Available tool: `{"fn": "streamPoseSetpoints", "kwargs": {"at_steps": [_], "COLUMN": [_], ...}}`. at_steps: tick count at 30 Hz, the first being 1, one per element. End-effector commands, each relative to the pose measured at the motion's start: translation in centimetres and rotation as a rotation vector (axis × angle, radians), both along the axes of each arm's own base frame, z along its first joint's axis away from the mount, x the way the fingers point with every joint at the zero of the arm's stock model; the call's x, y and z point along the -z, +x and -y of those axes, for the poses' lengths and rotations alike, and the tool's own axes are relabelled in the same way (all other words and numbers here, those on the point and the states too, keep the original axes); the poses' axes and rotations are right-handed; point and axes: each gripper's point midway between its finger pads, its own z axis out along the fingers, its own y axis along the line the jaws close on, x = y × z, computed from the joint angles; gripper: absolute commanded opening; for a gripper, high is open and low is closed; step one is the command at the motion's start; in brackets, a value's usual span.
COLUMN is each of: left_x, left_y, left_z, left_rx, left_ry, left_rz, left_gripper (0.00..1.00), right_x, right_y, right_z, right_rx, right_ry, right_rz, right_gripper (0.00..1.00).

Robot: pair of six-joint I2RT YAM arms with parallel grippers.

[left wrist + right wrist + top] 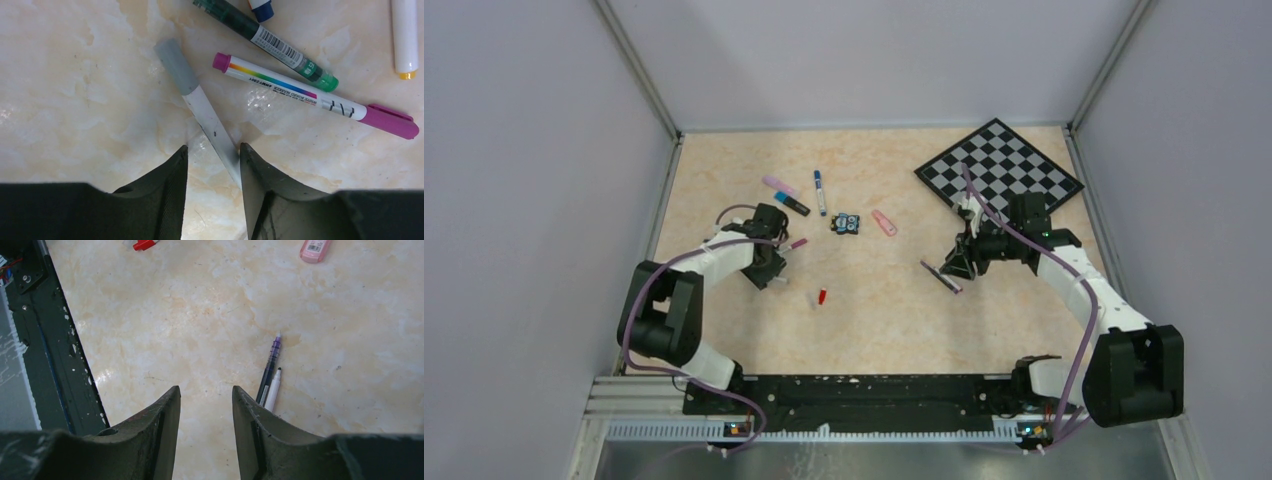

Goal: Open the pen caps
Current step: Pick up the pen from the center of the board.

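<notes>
My left gripper is open, low over the table. A white pen with a grey cap lies between its jaws, its body against the right finger. Beside it lie a rainbow-printed marker with a magenta cap and a green marker. My right gripper is open and empty. A dark purple pen and a white pen lie just left of it, tips bare. A red cap lies mid-table.
A pink marker, a black-blue marker and a blue-white pen lie at the back. A toy block and a pink piece lie mid-table. The chessboard is back right. The black base rail is near.
</notes>
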Motion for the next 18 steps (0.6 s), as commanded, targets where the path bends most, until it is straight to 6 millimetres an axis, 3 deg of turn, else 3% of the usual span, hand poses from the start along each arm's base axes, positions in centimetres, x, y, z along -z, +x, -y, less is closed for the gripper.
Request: {"fn": "streamPoseSetpoints", "kwargs": {"at_steps": [1, 11, 18], "left_x": [0.4, 0.7, 0.0], "left_y": [-0.4, -2.2, -3.3], "left_z": [-0.7, -2.2, -2.6], "left_rx": [-0.03, -0.054, -0.031], "left_ry": [0.016, 0.066, 0.069], "left_rz": [-0.045, -0.099, -0.094], "left_gripper": [0.44, 0.21, 0.12], "right_x": [-1.7, -1.6, -1.6], "right_y": [0.9, 0.9, 0.9], "right_z": [-0.1, -0.1, -0.1], "right_rx": [-0.008, -0.008, -0.009], "right_ry": [0.017, 0.016, 0.017], "right_rz": [0.071, 0.069, 0.064], "right_gripper": [0.42, 0.42, 0.42]}}
